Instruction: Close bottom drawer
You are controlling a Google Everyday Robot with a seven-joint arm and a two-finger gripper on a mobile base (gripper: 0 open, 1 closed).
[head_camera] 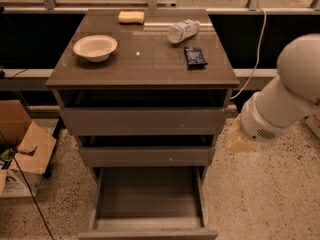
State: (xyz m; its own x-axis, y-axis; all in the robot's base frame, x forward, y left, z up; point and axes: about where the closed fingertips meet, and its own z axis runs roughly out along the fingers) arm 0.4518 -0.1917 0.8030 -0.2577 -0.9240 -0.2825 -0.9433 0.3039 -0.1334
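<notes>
The bottom drawer (148,199) is pulled far out of the grey-brown cabinet. Its shallow box is empty and its plain front panel (150,233) lies at the lower edge of the view. The middle drawer front (145,156) and the top drawer front (144,121) stand a little out from the cabinet. My white arm (287,96) comes in from the right. My gripper (239,142) shows only as a pale beige end right of the cabinet, level with the middle drawer, apart from it and higher than the bottom drawer, out to its right.
On the cabinet top (145,69) are a white bowl (95,47), a yellow sponge (131,17), a lying plastic bottle (183,30) and a dark snack packet (195,56). A cardboard box (20,149) stands on the floor at left. A white cable (259,39) hangs behind the cabinet.
</notes>
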